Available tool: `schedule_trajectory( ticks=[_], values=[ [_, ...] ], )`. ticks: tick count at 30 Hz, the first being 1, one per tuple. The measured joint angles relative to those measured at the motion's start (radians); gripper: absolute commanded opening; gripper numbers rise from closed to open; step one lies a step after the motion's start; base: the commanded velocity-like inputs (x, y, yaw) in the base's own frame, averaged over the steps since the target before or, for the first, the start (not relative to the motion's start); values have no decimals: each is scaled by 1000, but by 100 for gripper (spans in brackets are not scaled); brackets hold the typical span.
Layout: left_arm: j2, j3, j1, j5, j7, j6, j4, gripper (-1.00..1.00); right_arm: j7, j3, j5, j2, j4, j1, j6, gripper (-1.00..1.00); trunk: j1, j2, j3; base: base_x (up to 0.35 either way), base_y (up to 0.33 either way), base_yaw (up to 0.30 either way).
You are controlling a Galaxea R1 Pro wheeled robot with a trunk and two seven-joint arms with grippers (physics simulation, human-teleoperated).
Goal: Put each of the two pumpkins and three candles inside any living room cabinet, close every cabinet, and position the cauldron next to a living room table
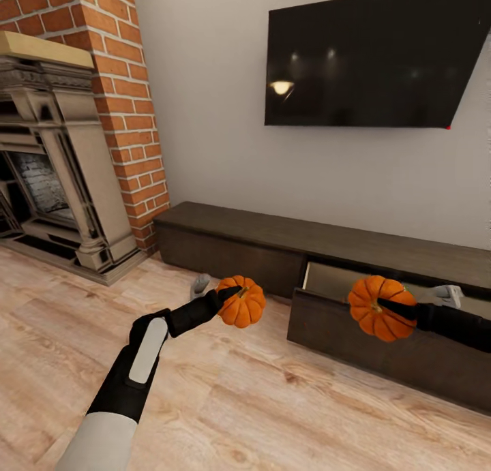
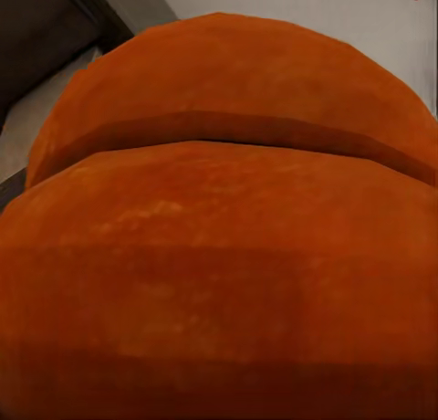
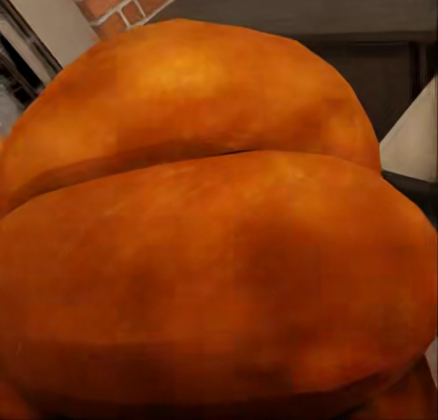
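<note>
Two orange pumpkins are in the air, each one carried by an arm. The left pumpkin (image 1: pixel 242 302) is held by the left gripper (image 1: pixel 230 295), whose dark fingers close on its top near the stem; it hangs above the wooden floor (image 1: pixel 225 403), just in front of the closed left part of the cabinet (image 1: pixel 232 242). In the left wrist view this pumpkin (image 2: pixel 219 246) is very close to the camera, and its ribs show as broad orange bands.

The right pumpkin (image 1: pixel 380 308) is held by the right gripper (image 1: pixel 395 307), which clamps it from the right side. It hangs over the front edge of the open drawer (image 1: pixel 382 348), whose pale inside (image 1: pixel 327 280) shows behind it. In the right wrist view the same pumpkin (image 3: pixel 210 256) is also very close to the camera.

The cabinet is long, low and dark brown, and it stands against the white wall (image 1: pixel 204 116). A dark television (image 1: pixel 375 55) hangs on the wall above it. At the far left there is a brick chimney (image 1: pixel 116 82) with a grey fireplace (image 1: pixel 54 171).
</note>
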Motion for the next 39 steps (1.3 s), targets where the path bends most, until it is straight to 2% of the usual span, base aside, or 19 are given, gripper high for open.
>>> schedule_trajectory(
  ticks=[7, 10, 13, 17, 26, 27, 28, 29, 30, 31, 32, 34, 39],
  values=[
    [-17, -15, -11, -1, -6, -1, 16, -100, 23, -12, -13, -12, -1, -2, 8, -100, -3, 2, 28, 0, 0, -43],
    [-17, -48, -11, 1, -7, -1, 18, -100, 22, -8, -11, -11, -1, -4, 46, -100, -5, 2, 41, 0, 0, -225],
    [-20, -70, -16, 0, -7, -2, 17, -100, 21, -5, -8, -3, 0, -8, 46, -100, -6, 3, 54, 0, 0, -274],
    [-21, -79, -18, -7, 1, -6, 27, -100, 20, -4, -4, -5, 0, -9, 45, -100, -8, 4, 69, 0, 0, -291],
    [-26, -88, -34, -11, 2, -21, 115, -100, 6, -5, 3, 0, 0, -11, 46, -100, -12, 6, 104, 0, 0, -298],
    [-26, -90, -37, -2, -2, -16, 117, -100, 6, -5, 4, 0, 0, -11, 46, -100, -12, 6, 108, 0, 0, -299],
    [-26, -109, -46, -1, -9, -13, 113, -100, -18, -6, 8, -1, 1, -11, 44, -100, -13, 7, 112, 0, 0, -299],
    [-26, -114, -48, 4, -10, -12, 110, -100, -46, -6, 15, 0, 1, -12, 40, -100, -13, 7, 116, 0, 0, -299],
    [-26, -117, -49, -7, -10, -14, 109, -100, -63, -6, 13, 0, 1, -12, 42, -100, -13, 7, 120, 0, 0, -299],
    [-27, -122, -57, -9, -4, -16, 107, -100, -134, -9, 1, 2, 1, -10, 43, -100, -14, 7, 124, 0, 0, -299],
    [-27, -124, -64, 0, -4, -14, 106, -100, -159, -11, 21, 1, 1, -8, 34, -100, -14, 8, 127, 0, 0, -299],
    [-29, -127, -68, -6, -7, -16, 105, -100, -172, -9, -1, 2, 0, -7, 47, -100, -15, 8, 135, 0, 0, -299],
    [-33, -139, -71, -6, -12, -15, 103, -100, -185, -2, 3, 15, 0, -9, 47, -100, -18, 9, 155, 0, 0, -299]
  ],
)
